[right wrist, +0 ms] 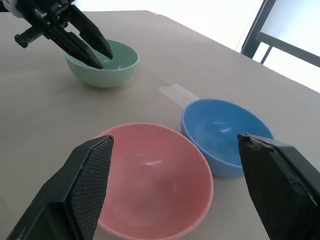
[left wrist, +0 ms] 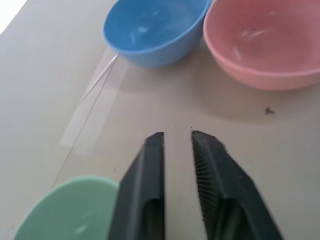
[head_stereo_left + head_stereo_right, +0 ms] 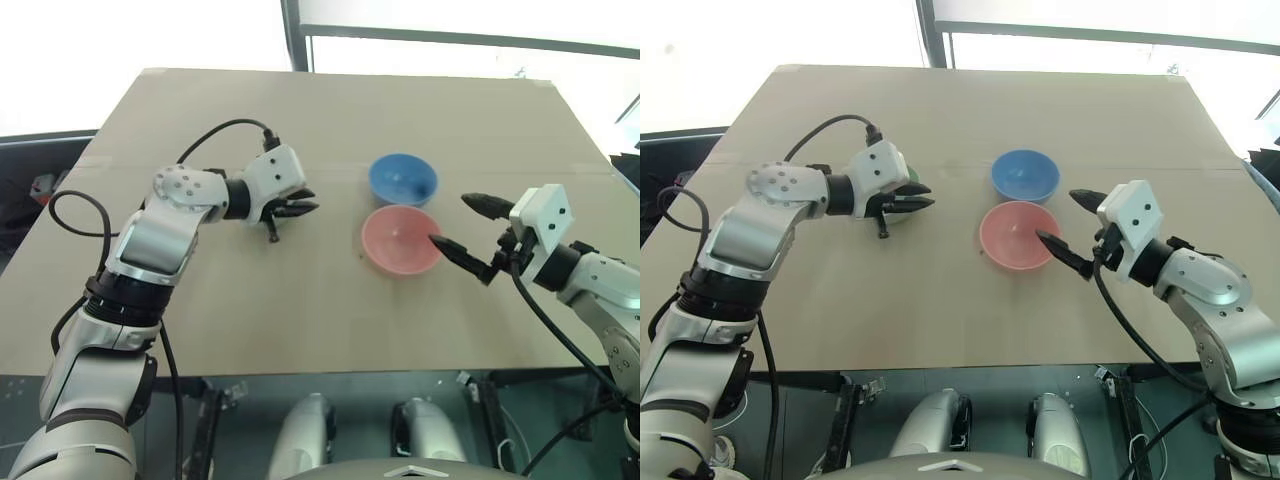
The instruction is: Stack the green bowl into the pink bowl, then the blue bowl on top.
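- Looking down from the head, you see the table (image 3: 300, 300), a tan surface carrying all three bowls, with a strip of clear tape (image 2: 87, 107) stuck flat on it near the blue bowl;
- your left arm reaches in over the table's left half; its left end effector (image 3: 297, 208) points toward the middle, fingers (image 2: 150, 170) only a narrow gap apart and holding nothing; it hovers just beside the green bowl, at its rim;
- your right arm comes in from the right; its right end effector (image 3: 465, 225) stands wide open and empty, one finger near the pink bowl's right rim, the other higher, nearer the blue bowl;
- the pink bowl (image 3: 401, 240) sits upright and empty near the table's middle, right of centre;
- the blue bowl (image 3: 402, 179) sits upright and empty just behind the pink one, their rims nearly touching;
- the green bowl (image 1: 102, 62) sits upright on the table well left of the other two, largely hidden behind the left end effector in the head views.
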Robot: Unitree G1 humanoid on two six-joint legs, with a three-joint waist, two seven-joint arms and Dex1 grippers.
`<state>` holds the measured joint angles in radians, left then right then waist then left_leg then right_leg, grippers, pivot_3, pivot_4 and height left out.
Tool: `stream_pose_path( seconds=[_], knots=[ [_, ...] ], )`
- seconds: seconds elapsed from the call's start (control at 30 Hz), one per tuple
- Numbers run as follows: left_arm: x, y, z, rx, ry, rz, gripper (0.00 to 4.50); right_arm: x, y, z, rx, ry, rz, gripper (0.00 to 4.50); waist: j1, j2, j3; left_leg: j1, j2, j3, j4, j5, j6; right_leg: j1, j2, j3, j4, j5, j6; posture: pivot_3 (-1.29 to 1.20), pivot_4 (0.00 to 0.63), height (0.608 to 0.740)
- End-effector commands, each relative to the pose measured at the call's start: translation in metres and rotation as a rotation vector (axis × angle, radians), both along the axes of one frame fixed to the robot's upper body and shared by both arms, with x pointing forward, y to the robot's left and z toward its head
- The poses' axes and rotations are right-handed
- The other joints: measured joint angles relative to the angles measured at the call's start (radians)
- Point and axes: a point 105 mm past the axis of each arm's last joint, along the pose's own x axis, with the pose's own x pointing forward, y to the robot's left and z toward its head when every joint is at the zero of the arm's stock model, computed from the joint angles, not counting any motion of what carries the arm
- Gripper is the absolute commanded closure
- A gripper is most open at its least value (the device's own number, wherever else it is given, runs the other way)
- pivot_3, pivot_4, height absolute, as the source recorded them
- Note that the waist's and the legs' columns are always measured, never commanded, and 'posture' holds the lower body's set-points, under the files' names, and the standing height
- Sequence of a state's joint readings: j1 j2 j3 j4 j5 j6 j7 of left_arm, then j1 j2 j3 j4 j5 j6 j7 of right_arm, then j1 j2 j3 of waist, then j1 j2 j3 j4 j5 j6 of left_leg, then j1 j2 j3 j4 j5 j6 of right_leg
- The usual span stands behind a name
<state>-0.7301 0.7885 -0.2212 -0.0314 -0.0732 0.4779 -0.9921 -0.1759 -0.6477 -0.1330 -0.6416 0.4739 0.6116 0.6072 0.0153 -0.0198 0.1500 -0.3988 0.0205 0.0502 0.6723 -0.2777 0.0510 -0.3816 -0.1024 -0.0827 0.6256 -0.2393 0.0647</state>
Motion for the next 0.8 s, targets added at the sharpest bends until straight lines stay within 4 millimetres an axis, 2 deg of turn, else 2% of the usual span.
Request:
stream_pose_path(
  seconds=[0.03,0.07,0.2,0.3,0.4,0.5,0.67,0.7,0.8],
  knots=[
    [0.005,0.015,0.012,0.086,-0.129,0.080,1.71,-0.006,-0.001,0.012,0.000,-0.055,-0.003,0.34,0.000,0.000,0.000,0.000,0.000,0.000,0.000,0.000,0.000,0.000,0.000,0.000,0.000,0.000,0.000,0.00,0.150,0.740],
    [0.006,0.020,0.009,0.125,-0.143,0.096,1.30,-0.005,0.000,0.012,0.001,-0.055,-0.002,0.34,0.000,0.000,0.000,-0.001,-0.001,0.000,0.000,0.000,0.000,0.000,0.000,-0.001,0.000,0.000,0.000,0.00,0.150,0.740],
    [0.007,0.030,-0.005,0.203,-0.140,0.155,1.30,-0.005,0.002,0.011,-0.004,-0.053,0.010,0.34,0.002,0.000,0.000,-0.001,-0.001,0.000,0.000,0.000,0.000,0.000,0.000,-0.001,0.000,0.000,0.000,0.00,0.150,0.740],
    [0.008,0.031,-0.021,0.243,-0.104,0.173,1.30,-0.004,0.004,0.011,-0.005,-0.052,0.019,0.34,0.002,0.000,0.000,0.000,-0.001,0.000,0.000,0.000,0.000,0.000,0.000,-0.001,0.000,0.000,0.000,0.00,0.150,0.740],
    [0.009,0.030,-0.029,0.260,-0.084,0.180,1.30,-0.003,0.004,0.011,-0.011,-0.051,0.022,0.34,0.001,0.000,0.000,0.000,-0.001,0.000,0.001,0.000,0.000,0.000,0.000,-0.001,0.000,0.000,0.000,0.00,0.150,0.740],
    [0.011,0.028,-0.039,0.277,-0.068,0.187,2.06,-0.003,0.004,0.011,-0.015,-0.052,0.024,0.34,0.001,0.000,0.000,0.000,-0.001,0.000,0.001,0.000,0.000,0.000,0.000,-0.001,0.000,0.000,0.000,0.00,0.150,0.740],
    [0.015,0.026,-0.043,0.278,-0.060,0.195,4.19,-0.004,0.005,0.012,-0.016,-0.051,0.035,0.34,0.001,0.000,0.000,0.000,-0.001,0.000,0.001,0.000,0.000,0.000,0.000,-0.001,0.000,0.000,0.000,0.00,0.150,0.740],
    [0.015,0.027,-0.043,0.279,-0.060,0.196,4.36,-0.005,0.005,0.012,-0.015,-0.050,0.041,0.34,0.001,0.000,0.000,0.000,-0.001,0.000,0.001,0.000,0.000,0.000,0.000,-0.001,0.000,0.000,0.000,0.00,0.150,0.740],
    [0.016,0.028,-0.043,0.282,-0.061,0.197,4.36,-0.008,0.005,0.012,-0.009,-0.049,0.055,0.34,0.001,0.000,0.000,0.000,-0.001,0.000,0.001,0.000,0.000,0.000,0.000,-0.001,0.000,0.000,0.000,0.00,0.150,0.740]
  ],
)
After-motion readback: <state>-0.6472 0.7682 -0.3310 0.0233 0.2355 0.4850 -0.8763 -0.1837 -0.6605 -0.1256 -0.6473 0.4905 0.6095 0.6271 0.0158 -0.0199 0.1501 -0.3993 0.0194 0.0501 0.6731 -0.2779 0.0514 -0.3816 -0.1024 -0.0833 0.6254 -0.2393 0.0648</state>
